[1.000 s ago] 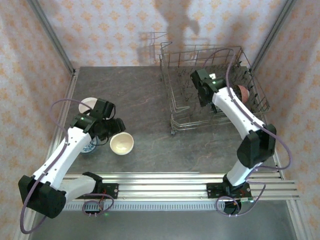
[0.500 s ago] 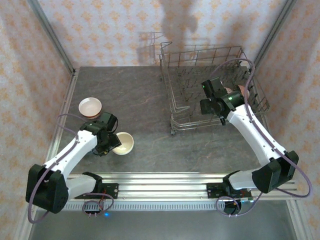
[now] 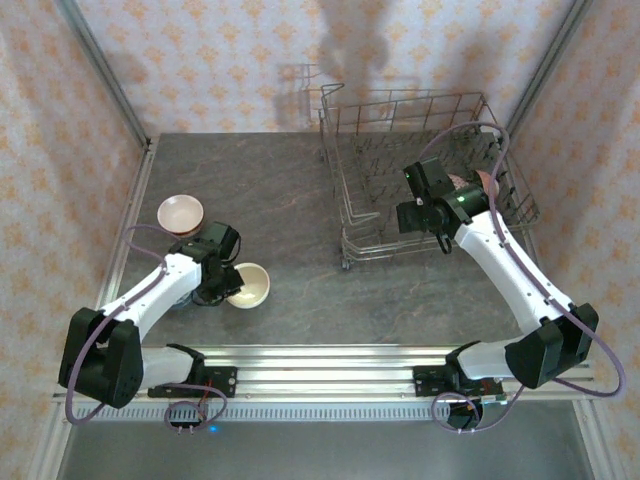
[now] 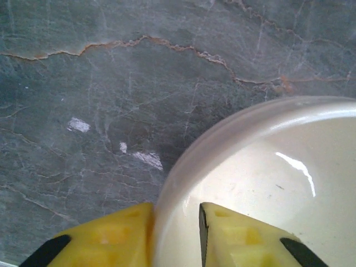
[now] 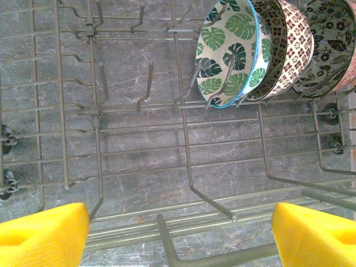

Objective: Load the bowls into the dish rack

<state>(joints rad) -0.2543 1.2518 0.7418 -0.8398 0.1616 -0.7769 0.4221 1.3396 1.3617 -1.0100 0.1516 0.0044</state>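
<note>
Your left gripper (image 3: pixel 226 287) is low on the left side of the top view, right at the near edge of a cream bowl (image 3: pixel 246 285). This bowl sits the right way up on the grey table (image 3: pixel 280 200).

In the left wrist view, the left gripper (image 4: pixel 175 236) is at the bottom of the frame. One yellow finger (image 4: pixel 108 236) is outside the cream bowl (image 4: pixel 267 183) and the other is inside it. The rim is between them, and your gripper is closing on the cream bowl.

A pink bowl (image 3: pixel 180 213) sits on the table a little higher up in the top view. It is near the left gripper but not touching it.

The dish rack (image 3: pixel 425 130) stands in the upper right of the top view. Your right gripper (image 3: pixel 415 216) hangs over the near part of it.

In the right wrist view, the right gripper (image 5: pixel 178 233) has its yellow fingers far apart in the two bottom corners, with nothing between them. You can see the wires of the dish rack (image 5: pixel 186 144) below.

In the upper right of that view, bowls stand on their edges between the wires. They are packed close in a row. There is a green leaf bowl (image 5: pixel 228 53), then a brown and white bowl (image 5: pixel 295 41), then a dark flower bowl (image 5: pixel 328 41).
</note>
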